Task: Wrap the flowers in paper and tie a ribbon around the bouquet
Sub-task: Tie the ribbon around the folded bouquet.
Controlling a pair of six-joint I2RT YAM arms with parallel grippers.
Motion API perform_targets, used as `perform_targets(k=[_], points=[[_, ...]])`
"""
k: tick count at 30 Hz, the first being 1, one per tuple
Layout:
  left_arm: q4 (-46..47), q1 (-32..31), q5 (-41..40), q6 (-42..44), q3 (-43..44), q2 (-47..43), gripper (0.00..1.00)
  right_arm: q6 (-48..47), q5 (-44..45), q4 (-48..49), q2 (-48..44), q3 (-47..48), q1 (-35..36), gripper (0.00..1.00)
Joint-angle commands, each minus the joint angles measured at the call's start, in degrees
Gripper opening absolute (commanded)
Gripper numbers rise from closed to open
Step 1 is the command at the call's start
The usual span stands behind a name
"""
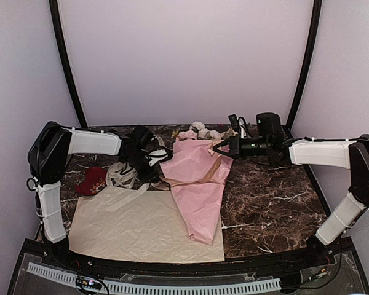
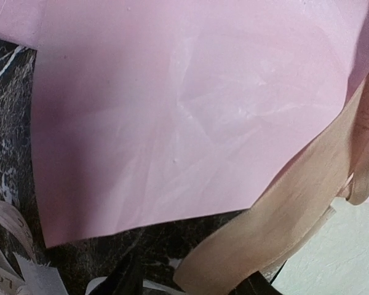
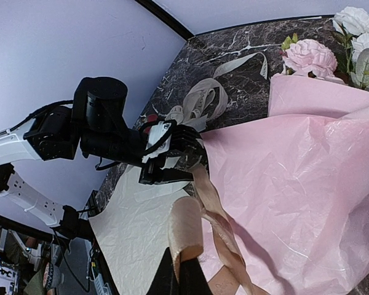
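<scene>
Top view, 12 = far wall. The bouquet (image 1: 201,212) lies mid-desk, its long axis running roughly 12 to 6. The wide end is at 12, with the flowers (image 3: 310,55) sticking out near the back edge, and the narrow tip is at 6. The paper (image 2: 172,110) forms a loose, crinkled cone, and its lower half overlaps the 3 o'clock edge of a cream sheet (image 1: 129,230) that covers the 7–8 sector of the desk (image 1: 270,203). The ribbon (image 2: 295,221) crosses the top of the cone about a third of the way down from the flowers, then climbs toward 1. Cannot tell whether it also passes underneath. The right arm (image 1: 320,152) reaches in from 3. The right jaws sit at the cone's 1 o'clock shoulder, closed on a folded loop of the ribbon; the right wrist view shows the loop pinched between the tips. The left arm (image 1: 92,141) reaches in from 9, with the left jaws at the cone's 9 o'clock edge. In the left wrist view they stand part-open astride the ribbon's other run. Bare desk shows between one finger and the strip, so it is not clamped. A cream-white ribbon tangle (image 1: 120,175) and a red object (image 1: 92,181) sit on the desk at 9, just beside the left jaws.
</scene>
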Motion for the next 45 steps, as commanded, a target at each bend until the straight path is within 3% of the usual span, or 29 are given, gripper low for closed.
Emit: perform_targets(k=[1, 3, 6, 9, 13, 19, 28, 33, 36, 45], points=[[2.5, -0.3, 6.1, -1.0, 0.1, -2.5, 0.50, -0.5, -0.6, 1.3, -0.5, 0.3, 0.0, 0.00], [3.9, -0.5, 7.6, 0.2, -1.2, -4.2, 0.57, -0.4, -0.7, 1.1, -0.6, 0.3, 0.0, 0.00], [6.5, -0.9, 7.0, 2.1, -3.9, -6.6, 0.58, -0.4, -0.9, 0.9, -0.6, 0.2, 0.0, 0.00], [8.2, -1.5, 3.1, 5.2, -5.3, -7.0, 0.50, -0.4, -1.3, 1.0, -0.5, 0.0, 0.0, 0.00], [2.9, -1.9, -1.6, 7.1, -2.6, -3.8, 0.35, -0.1, -1.9, 1.3, -0.4, 0.1, 0.0, 0.00], [-0.6, -1.8, -4.0, 7.7, -1.8, -0.9, 0.34, -0.6, -1.0, 0.4, -0.9, 0.2, 0.0, 0.00], [-2.1, -1.6, -4.1, 4.7, -0.7, -1.6, 0.00, -2.7, 4.7, -4.4, -3.6, 1.2, -2.5, 0.00], [-2.5, -1.1, -4.1, 3.1, -0.5, -3.5, 0.00, -3.4, 6.5, -6.7, -6.0, 1.2, -5.9, 0.00], [-2.1, -1.1, -0.6, 2.9, -0.8, -6.1, 0.00, -5.4, 7.0, -9.8, -5.5, 2.9, -5.9, 0.00], [4.0, -1.2, 12.3, -1.9, -1.9, -13.7, 0.00, -5.1, 4.5, -7.2, -1.4, 8.7, -1.3, 0.00]])
